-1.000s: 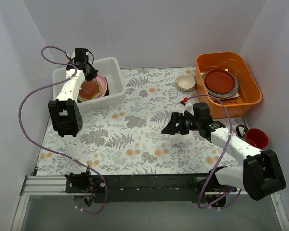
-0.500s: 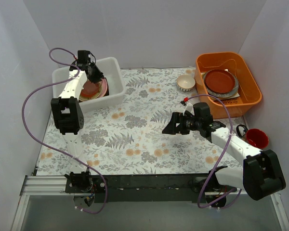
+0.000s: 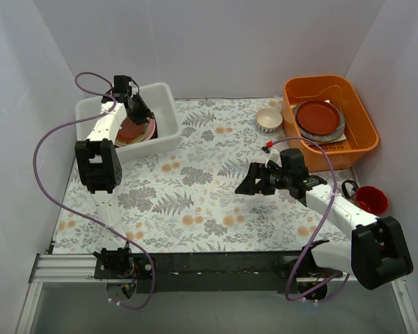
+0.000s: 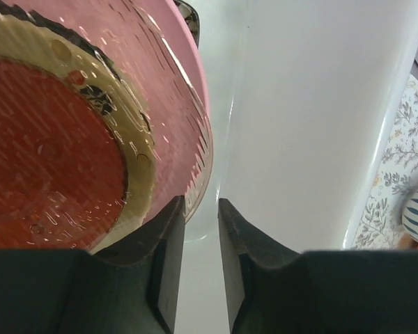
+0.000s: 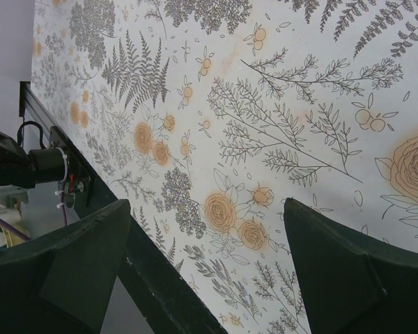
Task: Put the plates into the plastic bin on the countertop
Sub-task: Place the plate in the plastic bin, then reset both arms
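Saucer (image 4: 49, 160) — now free of left hand (image 4: 200, 207)

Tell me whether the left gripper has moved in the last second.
Yes: the left gripper shifted slightly right inside the plastic bin, toward its right wall.

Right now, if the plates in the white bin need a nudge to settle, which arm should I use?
Left. The left gripper sits inside the plastic bin, jaws slightly apart beside the pink plate's rim. The right gripper hangs open over the countertop, well away from the bin.
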Robot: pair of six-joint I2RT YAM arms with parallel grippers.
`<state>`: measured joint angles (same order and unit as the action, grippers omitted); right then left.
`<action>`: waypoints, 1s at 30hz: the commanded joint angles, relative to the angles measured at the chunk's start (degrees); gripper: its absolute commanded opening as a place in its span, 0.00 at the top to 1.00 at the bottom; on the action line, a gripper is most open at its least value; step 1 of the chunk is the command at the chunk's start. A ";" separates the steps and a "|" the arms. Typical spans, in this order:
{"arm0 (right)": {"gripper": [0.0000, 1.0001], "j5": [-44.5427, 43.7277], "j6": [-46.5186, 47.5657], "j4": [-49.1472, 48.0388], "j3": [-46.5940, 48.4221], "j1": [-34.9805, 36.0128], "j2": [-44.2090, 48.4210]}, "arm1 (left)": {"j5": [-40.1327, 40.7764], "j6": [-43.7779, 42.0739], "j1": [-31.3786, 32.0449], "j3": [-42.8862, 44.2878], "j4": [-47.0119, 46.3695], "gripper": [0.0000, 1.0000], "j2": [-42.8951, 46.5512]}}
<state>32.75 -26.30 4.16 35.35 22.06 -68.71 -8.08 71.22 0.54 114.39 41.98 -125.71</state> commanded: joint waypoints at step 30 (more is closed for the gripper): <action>0.02 -2.35 4.77 9.19 5.60 -1.76 6.39 | -35.25 -9.78 -2.73 -34.74 -22.38 0.02 47.72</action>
<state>30.55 -23.31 11.60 37.60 20.78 -64.51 -41.41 65.71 -2.37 84.95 19.49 -86.41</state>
